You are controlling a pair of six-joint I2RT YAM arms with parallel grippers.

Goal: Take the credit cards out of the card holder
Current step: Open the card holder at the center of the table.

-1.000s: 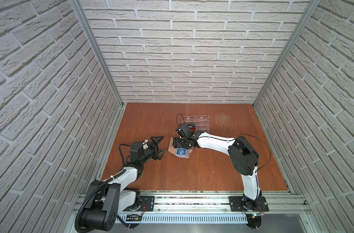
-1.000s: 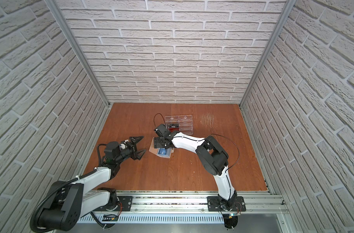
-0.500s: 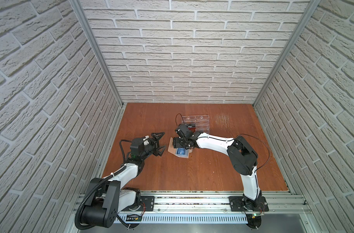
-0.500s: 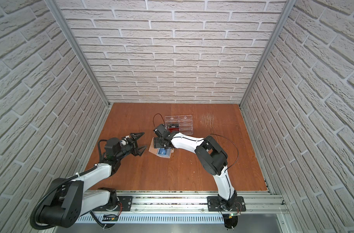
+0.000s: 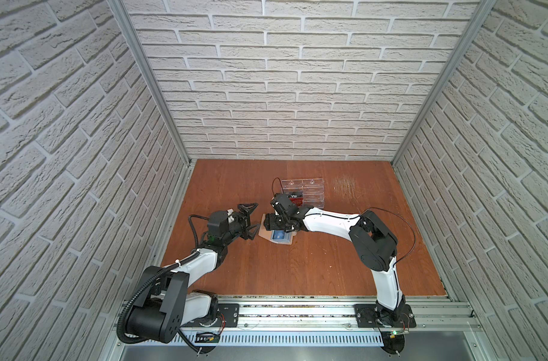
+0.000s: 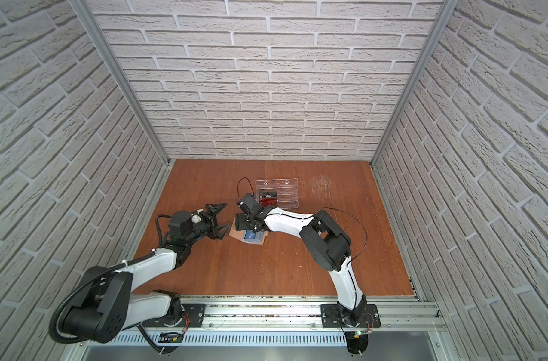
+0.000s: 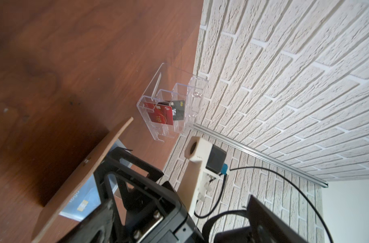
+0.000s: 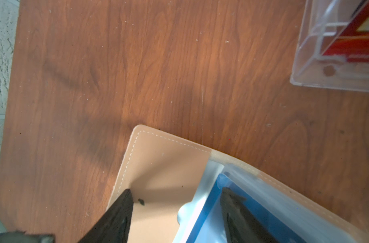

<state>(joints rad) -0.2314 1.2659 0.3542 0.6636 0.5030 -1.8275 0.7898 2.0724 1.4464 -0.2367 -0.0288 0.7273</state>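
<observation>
In both top views the card holder (image 5: 264, 232) lies open near the middle of the table (image 5: 297, 268), just in front of the clear rack (image 5: 308, 193). Its long axis runs left-right, with bare beige cover to the left and sleeves with the credit cards (image 5: 280, 238) to the right. The right gripper (image 5: 285, 229) points down onto it. The left gripper (image 5: 251, 222), spread wide and empty, faces the holder's left edge, closer than 1 second ago. The holder has not shifted.

In the left wrist view the card holder (image 7: 84, 166) shows nearly edge-on, 1 of the credit cards (image 7: 82, 202) beside its cover. The red VIP card (image 7: 161, 114) and black VIP card (image 7: 178, 109) stand in the rack beyond.

In the right wrist view the 2 fingers (image 8: 120, 210) stand partly apart, clamping nothing. 1 tip rests on bare cover, the other on a sleeved blue card, with the sleeve edge between them.
</observation>
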